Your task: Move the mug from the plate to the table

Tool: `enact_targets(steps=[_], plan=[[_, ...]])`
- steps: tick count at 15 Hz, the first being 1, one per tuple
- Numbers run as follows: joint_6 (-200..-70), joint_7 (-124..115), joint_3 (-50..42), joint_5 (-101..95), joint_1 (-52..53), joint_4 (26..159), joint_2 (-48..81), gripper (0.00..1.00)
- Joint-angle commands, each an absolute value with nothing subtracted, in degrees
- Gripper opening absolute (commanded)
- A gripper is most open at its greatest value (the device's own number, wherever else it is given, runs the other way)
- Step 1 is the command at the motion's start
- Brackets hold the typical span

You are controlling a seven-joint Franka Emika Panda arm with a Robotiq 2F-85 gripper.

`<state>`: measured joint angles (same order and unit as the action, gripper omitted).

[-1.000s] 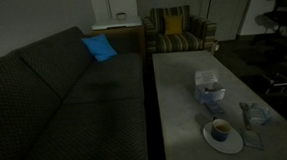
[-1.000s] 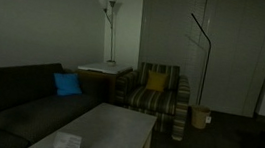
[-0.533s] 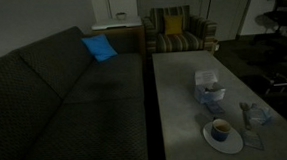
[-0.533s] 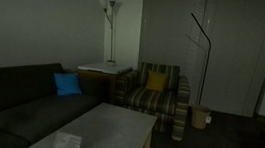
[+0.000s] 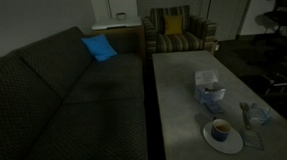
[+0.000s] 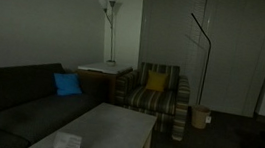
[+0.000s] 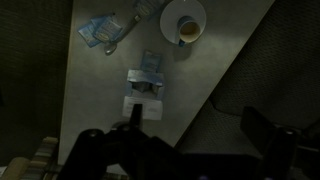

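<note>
Tool (image 7: pixel 197 138) wide open, empty, high above tabletop (image 7: pixel 100 100); descend over mug (image 7: pixel 187 30), straddle rim, lift clear of plate (image 7: pixel 174 12).

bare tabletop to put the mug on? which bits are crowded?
Free: the table strip along the sofa side, and the whole far end toward the armchair. Crowded: the near corner away from the sofa, where the plate with the mug, box and blue packets cluster.
</note>
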<state>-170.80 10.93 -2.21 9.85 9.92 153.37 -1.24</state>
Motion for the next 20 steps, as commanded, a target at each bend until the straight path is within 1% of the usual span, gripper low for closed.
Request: enact_targets(steps=[1, 2, 3, 6, 8, 9, 14, 15, 17, 20], plan=[[-177.1, 3.3, -0.2, 1.1, 7.0, 150.7, 6.6, 1.00], [-177.4, 0.7, -3.2, -2.2, 9.6, 149.2, 9.0, 1.00], [-177.2, -1.1, -4.2, -4.3, 10.6, 147.6, 11.3, 1.00], [-173.9, -1.5, -3.1, -3.7, 11.3, 142.4, 17.0, 1.00], [-171.3, -1.1, -1.4, -4.2, 10.0, 140.6, 17.8, 1.00], [-174.1, -1.4, -1.7, -4.2, 9.8, 143.3, 16.2, 1.00], [-173.9, -1.6, -0.7, -3.7, 9.7, 141.6, 17.9, 1.00], [-172.9, 1.0, 0.4, -2.8, 6.8, 138.2, 20.3, 1.00], [-174.2, 1.8, 2.9, -0.8, 4.2, 136.1, 23.4, 1.00], [-174.5, 0.6, 4.3, 0.9, 2.0, 133.7, 26.1, 1.00]])
